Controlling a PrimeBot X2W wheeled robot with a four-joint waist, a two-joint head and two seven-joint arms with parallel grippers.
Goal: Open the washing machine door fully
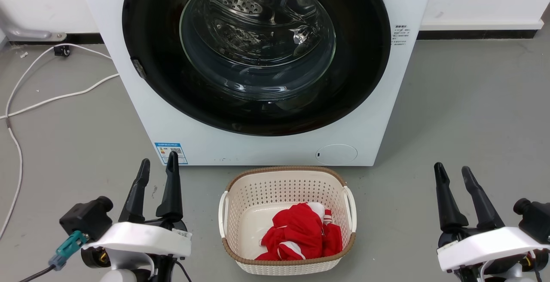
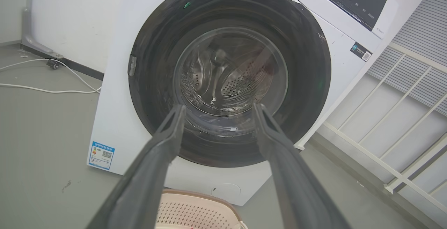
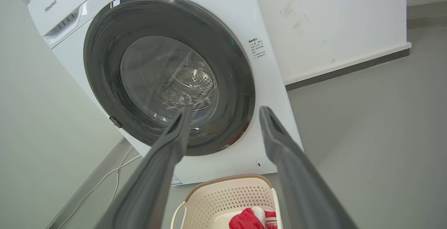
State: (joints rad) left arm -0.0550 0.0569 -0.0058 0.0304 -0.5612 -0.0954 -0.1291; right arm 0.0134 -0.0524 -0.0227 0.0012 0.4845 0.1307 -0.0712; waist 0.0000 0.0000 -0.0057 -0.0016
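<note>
Grey floor [image 1: 464,110], basket [image 1: 284,187] before closed washing machine door [image 1: 258,50], cable [image 1: 56,98] left

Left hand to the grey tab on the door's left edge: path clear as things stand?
Probably yes. The left hand is open and empty; nothing stands between it and the tab on the closed washing machine door. The basket sits off to its right.

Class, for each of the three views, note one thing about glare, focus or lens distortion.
Head view: sharp, evenly lit, bright reflections streak the washing machine door. Left wrist view: the machine leans from the wide-angle tilt; the left pincer looms soft-edged. Right wrist view: the door's black ring looks washed-out grey; the right pincer is blurred.
</note>
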